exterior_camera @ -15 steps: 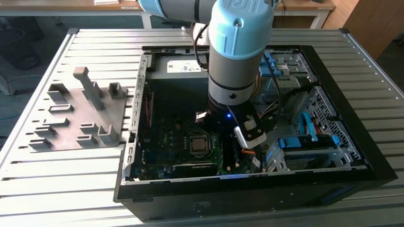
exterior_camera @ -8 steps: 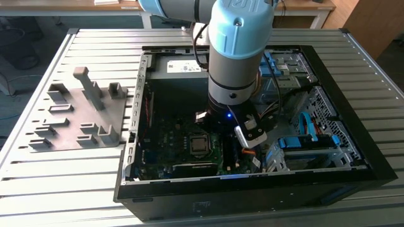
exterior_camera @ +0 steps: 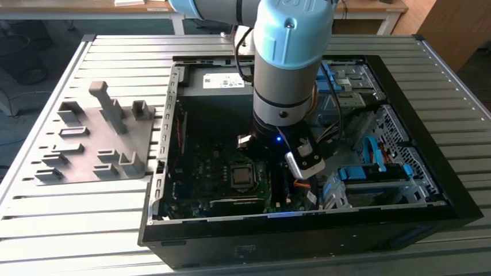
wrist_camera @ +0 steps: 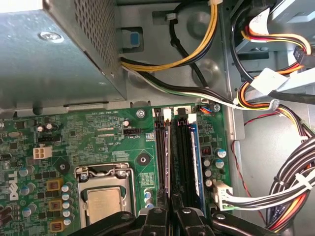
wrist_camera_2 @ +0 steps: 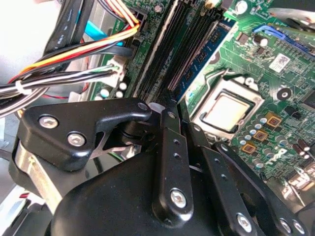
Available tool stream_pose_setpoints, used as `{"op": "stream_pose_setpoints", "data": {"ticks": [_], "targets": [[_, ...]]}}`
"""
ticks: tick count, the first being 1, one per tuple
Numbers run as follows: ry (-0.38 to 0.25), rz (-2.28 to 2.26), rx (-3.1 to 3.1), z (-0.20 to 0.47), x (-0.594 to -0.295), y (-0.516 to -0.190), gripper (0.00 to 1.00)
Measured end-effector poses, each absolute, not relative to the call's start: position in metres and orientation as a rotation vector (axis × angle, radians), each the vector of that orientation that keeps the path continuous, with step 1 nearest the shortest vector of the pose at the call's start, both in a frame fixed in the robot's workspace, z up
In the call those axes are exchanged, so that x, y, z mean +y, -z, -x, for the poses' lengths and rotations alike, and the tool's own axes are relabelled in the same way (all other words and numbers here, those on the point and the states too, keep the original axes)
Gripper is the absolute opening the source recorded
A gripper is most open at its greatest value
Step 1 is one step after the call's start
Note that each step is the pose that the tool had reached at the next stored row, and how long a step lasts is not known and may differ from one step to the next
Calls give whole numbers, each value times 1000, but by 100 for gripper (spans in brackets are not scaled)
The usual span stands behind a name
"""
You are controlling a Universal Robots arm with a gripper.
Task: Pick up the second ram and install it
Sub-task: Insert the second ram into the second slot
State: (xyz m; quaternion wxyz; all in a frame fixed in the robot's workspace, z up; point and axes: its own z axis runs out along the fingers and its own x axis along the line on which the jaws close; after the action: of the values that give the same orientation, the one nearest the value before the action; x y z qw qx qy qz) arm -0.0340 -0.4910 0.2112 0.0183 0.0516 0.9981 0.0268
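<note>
1. In the exterior view we see the arm reaching down into the open computer case (exterior_camera: 429,190) on the slatted worktop (exterior_camera: 84,230), the gripper (exterior_camera: 277,164) low over the motherboard (exterior_camera: 215,172).
2. In the first wrist view the fingers (wrist_camera: 162,221) stand close together over the memory slots (wrist_camera: 170,147), beside the processor (wrist_camera: 103,201).
3. We cannot tell whether the fingers grip the second ram; a thin dark edge between them may be it.
4. The grey fixture plate (exterior_camera: 92,144) lies on the exterior view's left.

White label (exterior_camera: 223,81) on the power supply (exterior_camera: 230,86): print illegible. White silkscreen lettering (wrist_camera: 12,184) on the motherboard (wrist_camera: 98,142): mostly too small to read.
</note>
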Motion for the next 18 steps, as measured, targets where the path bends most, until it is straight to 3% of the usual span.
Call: {"op": "stream_pose_setpoints", "data": {"ticks": [18], "targets": [[-83, -160, 3100, 34, -491, -218, 14]]}}
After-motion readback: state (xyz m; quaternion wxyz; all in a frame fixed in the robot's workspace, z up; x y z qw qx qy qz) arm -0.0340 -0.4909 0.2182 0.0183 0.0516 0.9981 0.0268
